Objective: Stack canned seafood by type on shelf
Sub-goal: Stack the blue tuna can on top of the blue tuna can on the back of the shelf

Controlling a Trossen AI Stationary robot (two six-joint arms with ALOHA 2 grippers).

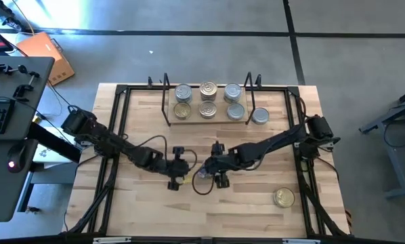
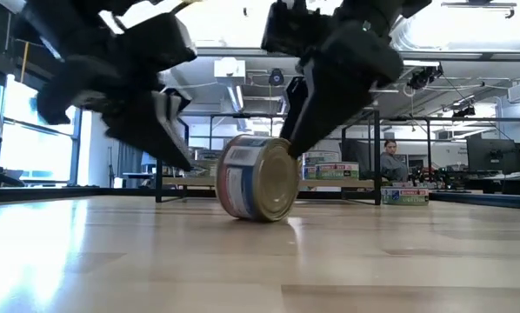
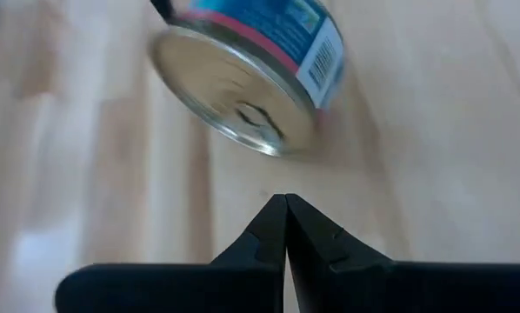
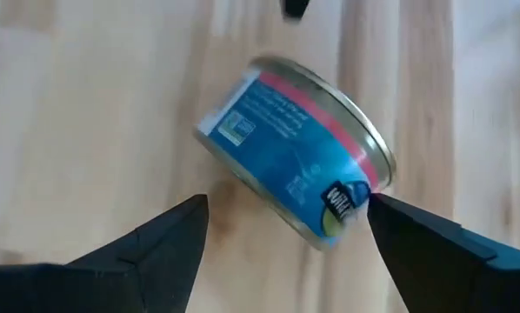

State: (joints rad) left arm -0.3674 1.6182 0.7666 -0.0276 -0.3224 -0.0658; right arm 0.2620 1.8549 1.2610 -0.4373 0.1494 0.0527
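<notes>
Nine tins are counted: six on the shelf, one beside it, two on the table.

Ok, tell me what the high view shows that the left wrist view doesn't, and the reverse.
Only the high view: the shelf with six tins on it, a tin beside it, a gold tin near the front, and the open right gripper.

Only the left wrist view: the blue-labelled tin tilted on its edge, its barcode, and the left gripper's fingers pressed shut.

Both: the left gripper low over the table next to that tin.
</notes>
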